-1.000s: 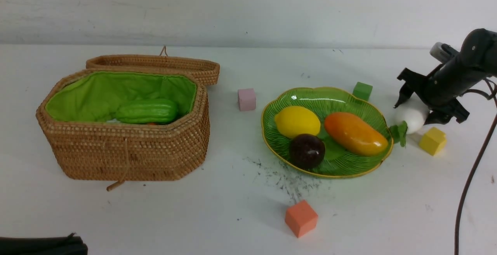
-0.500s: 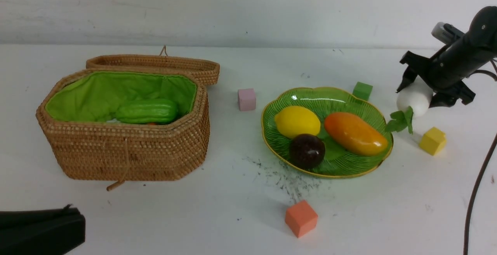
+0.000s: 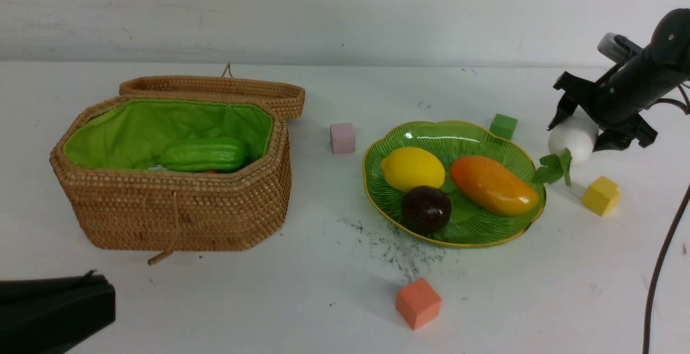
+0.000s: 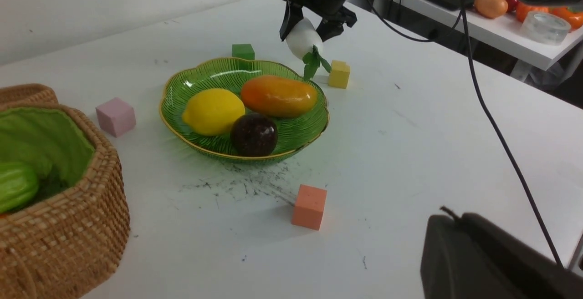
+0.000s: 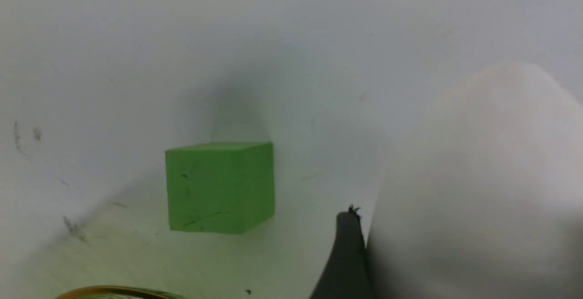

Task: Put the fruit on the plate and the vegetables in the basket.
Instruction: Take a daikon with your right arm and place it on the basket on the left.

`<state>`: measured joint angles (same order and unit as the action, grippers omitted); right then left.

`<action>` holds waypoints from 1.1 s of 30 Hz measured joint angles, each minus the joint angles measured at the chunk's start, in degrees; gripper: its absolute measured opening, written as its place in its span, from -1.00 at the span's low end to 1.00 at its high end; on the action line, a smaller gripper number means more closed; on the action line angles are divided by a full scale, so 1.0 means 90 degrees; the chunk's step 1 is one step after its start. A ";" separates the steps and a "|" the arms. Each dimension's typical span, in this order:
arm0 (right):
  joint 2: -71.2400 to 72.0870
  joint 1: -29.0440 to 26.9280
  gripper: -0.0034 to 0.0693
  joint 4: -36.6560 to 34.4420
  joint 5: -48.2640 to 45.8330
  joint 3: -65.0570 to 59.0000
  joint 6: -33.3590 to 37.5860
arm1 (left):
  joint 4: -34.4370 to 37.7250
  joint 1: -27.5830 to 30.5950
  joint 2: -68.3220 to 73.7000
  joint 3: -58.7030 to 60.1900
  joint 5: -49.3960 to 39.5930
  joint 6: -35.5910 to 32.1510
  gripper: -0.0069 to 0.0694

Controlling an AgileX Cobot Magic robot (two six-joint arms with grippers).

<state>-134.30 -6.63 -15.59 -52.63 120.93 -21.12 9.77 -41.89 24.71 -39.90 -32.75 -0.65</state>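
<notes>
My right gripper (image 3: pixel 579 136) is shut on the white radish (image 3: pixel 574 141) and holds it in the air, right of the plate, green leaves hanging down. The left wrist view shows the same grip on the radish (image 4: pixel 302 39). In the right wrist view the radish (image 5: pixel 478 190) fills the right side of the frame beside one dark finger (image 5: pixel 348 253). The green glass plate (image 3: pixel 458 138) carries the lemon (image 3: pixel 412 168), mango (image 3: pixel 493 184) and mangosteen (image 3: pixel 426 209). The open wicker basket (image 3: pixel 178 214) holds the cucumber (image 3: pixel 205 153), with a sliver of orange-red under it. My left gripper (image 3: pixel 54 311) is shut and empty, low at the near left.
The basket's lid (image 3: pixel 215 89) lies open behind it. Foam cubes are scattered about: pink (image 3: pixel 343 137), green (image 3: pixel 503 126), yellow (image 3: pixel 600 195) below the held radish, orange (image 3: pixel 418 303) near the front. A black cable (image 3: pixel 657 246) hangs from the right arm.
My right gripper has lifted the radish off the table. The left gripper has come further into view at the near left.
</notes>
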 joint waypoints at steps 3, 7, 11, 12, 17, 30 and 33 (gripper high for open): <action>0.0000 0.0000 0.58 0.0000 -0.0004 0.0000 0.0000 | -0.0018 0.0000 0.0000 0.0000 0.0190 -0.0002 -0.85; 0.0000 0.0000 0.58 0.0000 -0.0115 0.0018 0.0152 | -0.0076 0.0000 0.0000 0.0000 0.0279 -0.0002 -0.84; 0.0138 0.0092 0.58 0.0006 -0.0394 0.0094 0.0643 | -0.0274 0.0000 0.0000 0.0000 0.0278 -0.0002 -0.84; 0.0247 0.0150 0.58 -0.0012 -0.0477 0.0135 0.0765 | -0.0344 0.0000 0.0000 0.0000 0.0278 -0.0002 -0.84; 0.1100 0.0683 0.58 -0.0610 -0.0905 0.0613 0.1469 | -0.1085 0.0000 0.0000 0.0000 0.0278 0.0426 -0.84; 0.1997 0.3660 0.58 -0.1347 -0.1064 0.2010 0.2574 | -0.4829 0.0000 0.0000 -0.0021 -0.0342 0.4269 -0.84; 0.1935 0.4078 0.58 -0.1353 -0.0816 0.2010 0.2829 | -0.5133 0.0000 0.0000 -0.0027 -0.0485 0.4530 -0.84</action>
<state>-116.88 30.07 -27.77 -59.98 139.02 4.34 -36.43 -41.89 24.71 -40.15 -37.11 40.12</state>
